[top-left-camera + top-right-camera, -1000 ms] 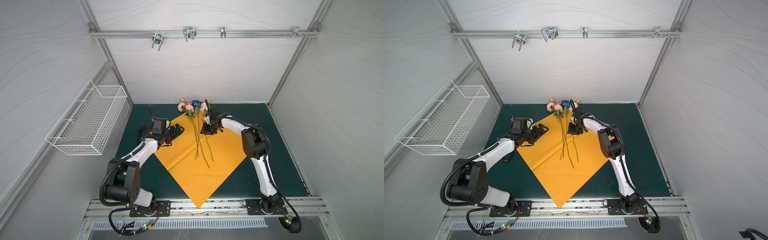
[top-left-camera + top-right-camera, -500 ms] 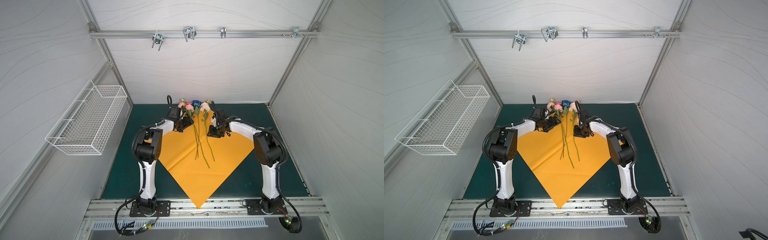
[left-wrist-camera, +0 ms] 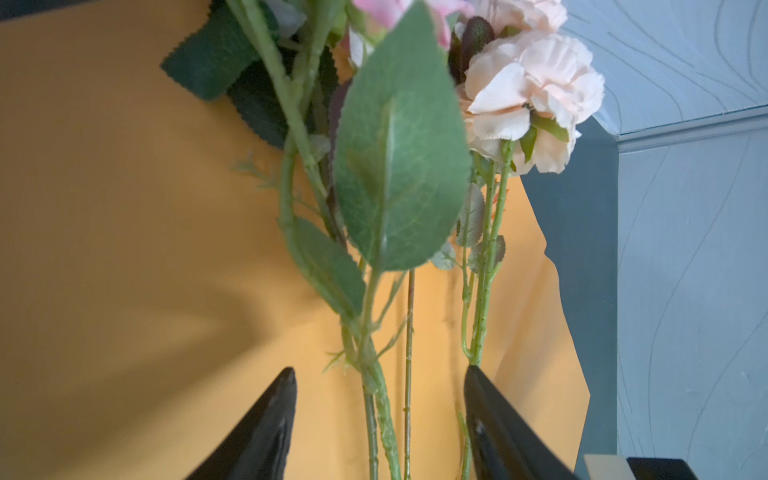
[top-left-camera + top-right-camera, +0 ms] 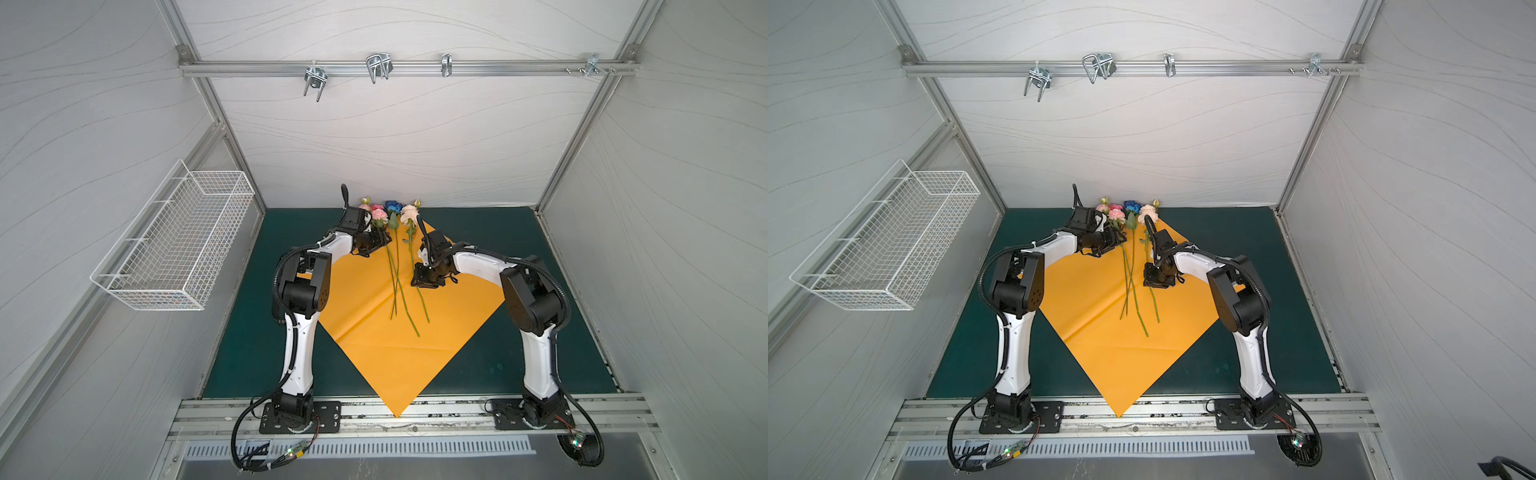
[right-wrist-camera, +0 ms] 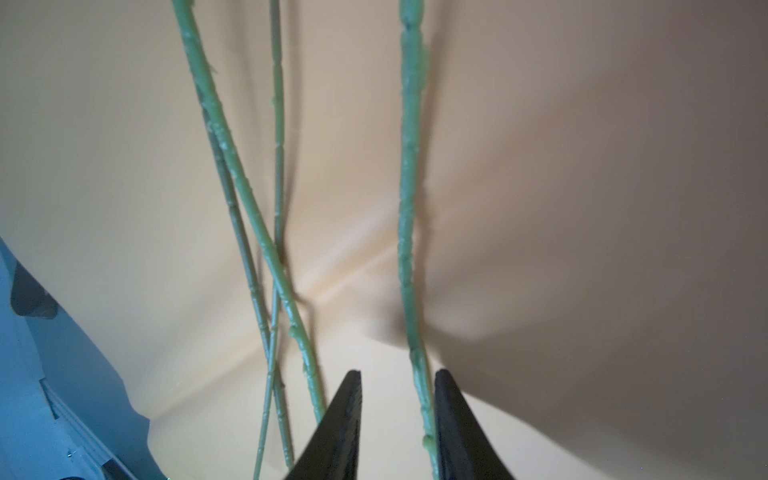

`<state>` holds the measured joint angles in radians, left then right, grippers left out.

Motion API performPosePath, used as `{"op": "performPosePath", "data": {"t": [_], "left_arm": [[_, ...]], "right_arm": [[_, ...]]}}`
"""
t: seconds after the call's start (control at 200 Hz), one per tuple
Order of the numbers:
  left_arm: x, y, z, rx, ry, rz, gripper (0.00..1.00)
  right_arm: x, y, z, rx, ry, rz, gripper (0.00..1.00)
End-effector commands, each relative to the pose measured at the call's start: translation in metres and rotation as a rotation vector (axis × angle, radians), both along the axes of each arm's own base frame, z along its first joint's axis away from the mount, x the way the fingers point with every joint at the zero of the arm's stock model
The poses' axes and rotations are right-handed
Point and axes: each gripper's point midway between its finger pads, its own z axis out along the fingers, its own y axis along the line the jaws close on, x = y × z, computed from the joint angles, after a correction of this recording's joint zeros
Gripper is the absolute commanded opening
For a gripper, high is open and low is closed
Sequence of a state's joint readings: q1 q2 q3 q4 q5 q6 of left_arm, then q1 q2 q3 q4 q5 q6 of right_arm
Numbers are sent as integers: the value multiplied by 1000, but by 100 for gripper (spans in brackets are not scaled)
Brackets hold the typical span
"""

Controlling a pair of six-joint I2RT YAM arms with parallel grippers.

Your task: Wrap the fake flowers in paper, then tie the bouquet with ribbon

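The bouquet of fake flowers (image 4: 409, 211), pink, peach and blue blossoms on thin green stems, lies loose on the square orange paper sheet (image 4: 395, 357) spread on the dark green counter (image 4: 478, 374), blossoms at the far corner and stems crossing toward the near side. The left claw (image 3: 380, 374) stands wide apart just below the blossoms, several stems passing unpinched between its black fingers (image 3: 266, 424). The right claw (image 5: 397, 374), farther down, is narrowly apart around the one outermost stem, which runs against one finger with a gap at the other.
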<state>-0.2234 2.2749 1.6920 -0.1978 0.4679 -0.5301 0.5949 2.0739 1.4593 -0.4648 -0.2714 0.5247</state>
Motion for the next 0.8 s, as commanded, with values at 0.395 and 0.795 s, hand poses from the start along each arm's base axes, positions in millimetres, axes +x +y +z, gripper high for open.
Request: {"op": "performPosePath", "data": {"t": [0.395, 0.795], "left_arm": [[17, -16, -10, -48, -1, -54, 60], [14, -14, 2, -26, -26, -71, 59]], "right_arm": [[-2, 45, 4, 120, 40, 49, 30], [-20, -28, 11, -146, -76, -30, 38]]}}
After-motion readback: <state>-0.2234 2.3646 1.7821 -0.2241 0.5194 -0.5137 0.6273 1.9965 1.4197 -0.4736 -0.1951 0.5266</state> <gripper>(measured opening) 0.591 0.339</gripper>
